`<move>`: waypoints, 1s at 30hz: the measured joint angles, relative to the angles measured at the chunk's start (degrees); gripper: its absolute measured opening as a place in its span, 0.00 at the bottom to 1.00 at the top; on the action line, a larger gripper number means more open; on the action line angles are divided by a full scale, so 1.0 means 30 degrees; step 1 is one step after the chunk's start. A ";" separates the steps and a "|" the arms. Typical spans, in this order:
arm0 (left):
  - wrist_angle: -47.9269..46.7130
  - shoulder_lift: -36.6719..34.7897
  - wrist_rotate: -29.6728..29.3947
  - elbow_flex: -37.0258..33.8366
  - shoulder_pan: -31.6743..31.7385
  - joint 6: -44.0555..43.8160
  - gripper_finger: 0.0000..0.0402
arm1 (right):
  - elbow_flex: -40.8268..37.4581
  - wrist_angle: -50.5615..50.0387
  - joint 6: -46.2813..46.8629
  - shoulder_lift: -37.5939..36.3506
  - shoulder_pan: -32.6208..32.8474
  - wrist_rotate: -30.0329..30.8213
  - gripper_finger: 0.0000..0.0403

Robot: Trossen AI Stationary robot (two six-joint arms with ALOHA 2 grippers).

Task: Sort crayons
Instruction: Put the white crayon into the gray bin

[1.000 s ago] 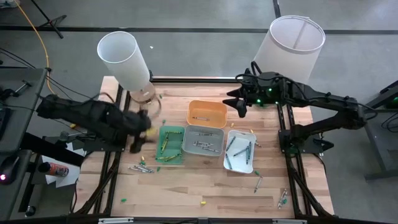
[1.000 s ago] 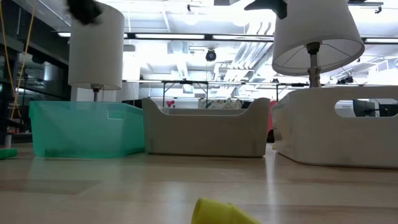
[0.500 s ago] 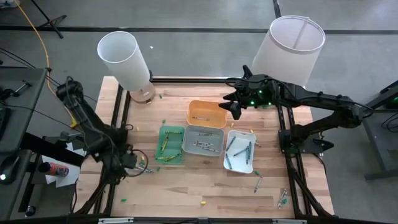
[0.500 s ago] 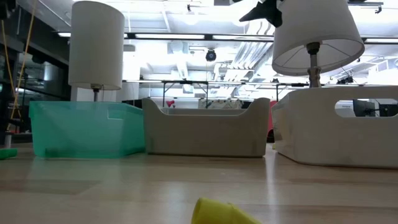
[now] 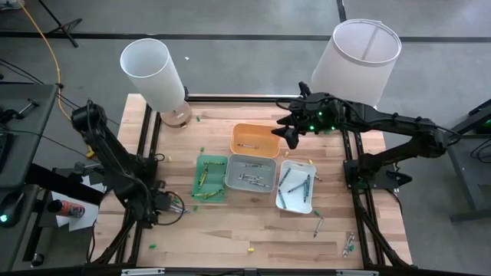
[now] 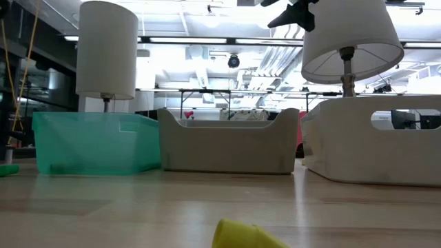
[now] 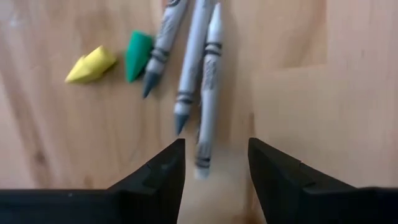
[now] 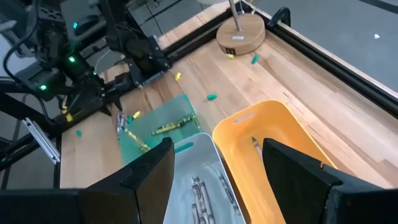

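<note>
The left gripper (image 5: 170,207) hangs low over the bench (image 5: 230,238), just beside the green tray's (image 5: 209,178) outer long side, near that tray's corner closest to the bench's front edge. In the left wrist view its jaws stand apart, astride the end of a grey-white crayon (image 7: 209,93) that lies flat on the wood; they grasp nothing. Two more grey crayons (image 7: 189,68) lie alongside it, and beyond them a green stub (image 7: 138,56) and a yellow stub (image 7: 91,65).

The right gripper (image 5: 289,132) hovers above the orange tray's (image 5: 255,139) end farthest from the green tray, jaws released and empty.

Yellow and green crayons (image 5: 202,176) lie in the green tray, grey ones (image 5: 251,179) in the grey tray (image 5: 250,173) next to it, dark teal ones (image 5: 295,184) in the white tray (image 5: 295,185) beyond that. Loose crayons (image 5: 318,224) lie scattered on the bench past the white tray, towards the front edge.
</note>
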 joint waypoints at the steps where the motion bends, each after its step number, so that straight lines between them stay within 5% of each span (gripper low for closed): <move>1: 0.0321 0.0331 -0.0022 0.0000 0.0000 0.0000 0.40 | 0.0007 -0.0068 -0.0004 0.0000 0.0002 0.0000 0.59; 10: 0.0418 0.3324 -0.0175 0.0431 0.0007 -0.0980 0.37 | 0.0000 -0.0602 -0.0002 -0.0007 0.0005 -0.0006 0.59; 17: -0.0172 0.3382 -0.0114 0.0724 0.0068 -0.2357 0.03 | -0.0007 -0.0946 -0.0427 -0.0007 0.0001 -0.0087 0.59; 25: 0.0337 0.2483 0.2494 0.3719 0.0116 -0.1458 0.00 | -0.0007 -0.1079 -0.1656 -0.0014 -0.0002 -0.0087 0.59; 30: 0.0600 0.0793 0.1674 0.6943 0.0923 0.0061 0.00 | -0.0011 -0.1128 -0.2501 -0.0015 0.0000 -0.0423 0.59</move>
